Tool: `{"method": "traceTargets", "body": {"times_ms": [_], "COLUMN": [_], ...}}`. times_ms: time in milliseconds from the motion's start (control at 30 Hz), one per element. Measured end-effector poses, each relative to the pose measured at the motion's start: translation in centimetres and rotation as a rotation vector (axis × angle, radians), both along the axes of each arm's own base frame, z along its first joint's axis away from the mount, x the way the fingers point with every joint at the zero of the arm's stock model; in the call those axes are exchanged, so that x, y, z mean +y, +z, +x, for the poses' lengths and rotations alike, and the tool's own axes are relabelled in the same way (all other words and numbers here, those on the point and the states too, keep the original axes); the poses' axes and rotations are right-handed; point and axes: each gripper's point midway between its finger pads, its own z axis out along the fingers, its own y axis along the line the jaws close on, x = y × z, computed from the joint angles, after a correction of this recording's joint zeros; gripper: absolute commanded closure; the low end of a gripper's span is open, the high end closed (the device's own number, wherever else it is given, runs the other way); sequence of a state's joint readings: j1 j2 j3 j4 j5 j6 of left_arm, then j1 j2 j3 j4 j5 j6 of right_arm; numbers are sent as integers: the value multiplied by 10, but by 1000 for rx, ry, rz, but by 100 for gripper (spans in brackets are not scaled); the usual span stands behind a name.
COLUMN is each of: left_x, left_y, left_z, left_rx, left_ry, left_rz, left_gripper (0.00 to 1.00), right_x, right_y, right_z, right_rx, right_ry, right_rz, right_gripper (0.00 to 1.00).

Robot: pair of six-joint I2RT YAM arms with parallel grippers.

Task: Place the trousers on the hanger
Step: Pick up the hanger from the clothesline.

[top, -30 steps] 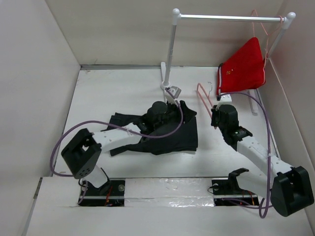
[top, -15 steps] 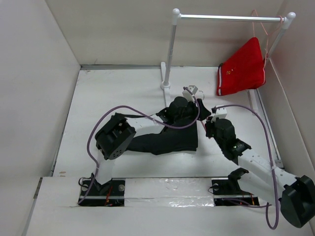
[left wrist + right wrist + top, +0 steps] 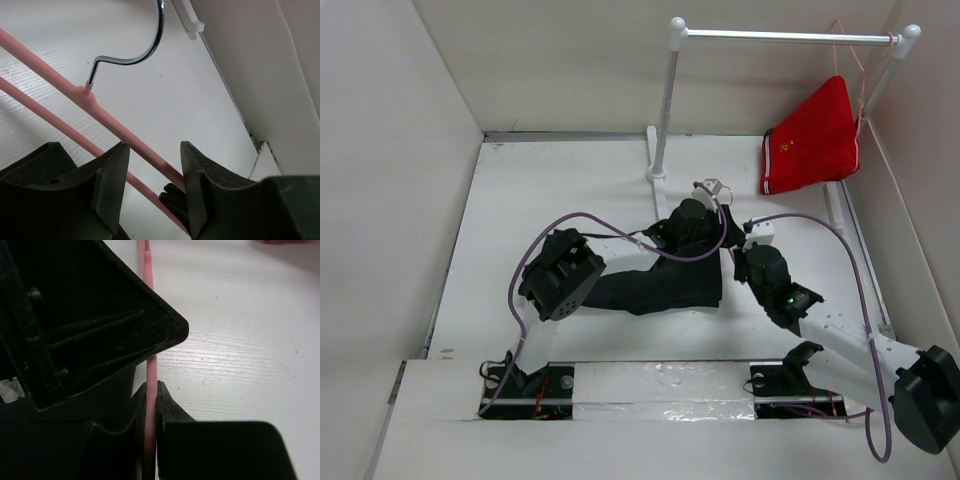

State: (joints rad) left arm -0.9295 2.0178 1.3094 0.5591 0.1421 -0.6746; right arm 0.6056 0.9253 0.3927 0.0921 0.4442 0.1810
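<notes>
Pale walls (image 3: 390, 150) close in a white table (image 3: 550, 190) on three sides. At the far edge stands a rack (image 3: 665, 100) of white posts carrying a metal rail (image 3: 780, 37). The trousers (image 3: 660, 285) lie flat at the middle of the table, partly under the left arm. Red shorts (image 3: 815, 140) hang at the rail's right end, well apart from them. The hanger (image 3: 60, 75) is low over the table just right of the trousers, its metal hook (image 3: 125, 62) pointing away. The right gripper (image 3: 151, 395) is clamped tight on one thin pink bar. The left gripper (image 3: 152, 160) has its jaws about half apart, a bar running between them ungripped.
</notes>
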Motion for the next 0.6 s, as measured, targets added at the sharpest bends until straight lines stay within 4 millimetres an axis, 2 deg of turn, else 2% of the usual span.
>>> {"method": "traceTargets", "body": {"times_ms": [133, 167, 200, 233, 267, 300, 333, 367, 400, 433, 500, 533, 600], "left_x": [-3, -3, -4, -5, -6, -8, -10, -11, -10, -8, 0, 5, 17], "left_y": [-8, -7, -7, -5, -1, 4, 9, 13, 12, 9, -8, -17, -39], "left_z": [1, 1, 1, 1, 1, 1, -1, -3, -6, -10, -16, -19, -23], "left_rx": [18, 22, 36, 49, 60, 69, 72, 60, 50, 46, 64, 75, 104], "left_ry": [-1, 0, 5, 13, 19, 19, 13, 7, 2, -10, -14, -17, -9], "left_rz": [7, 4, -6, -22, -44, -69, -90, -106, -112, -112, -83, -70, -35], "left_gripper": [63, 77, 86, 93, 100, 100, 100, 100, 100, 100, 100, 100, 100], "right_x": [3, 3, 4, 4, 6, 7, 6, 6, 7, 9, 10, 10, 7], "right_y": [-4, -4, -5, -8, -9, -10, -11, -12, -11, -6, 7, 14, 31], "right_z": [-2, -2, -3, -5, -7, -8, -9, -11, -12, -14, -18, -20, -25], "right_rx": [7, 9, 11, 20, 26, 27, 33, 39, 40, 31, 6, -8, -43], "right_ry": [3, 2, 2, 2, 3, 4, 1, 1, 9, 19, 33, 37, 44], "right_rz": [-14, -18, -22, -28, -31, -32, -36, -39, -32, -23, -4, 11, 43], "right_gripper": [98, 97, 95, 84, 77, 71, 59, 58, 48, 48, 48, 33, 32]}}
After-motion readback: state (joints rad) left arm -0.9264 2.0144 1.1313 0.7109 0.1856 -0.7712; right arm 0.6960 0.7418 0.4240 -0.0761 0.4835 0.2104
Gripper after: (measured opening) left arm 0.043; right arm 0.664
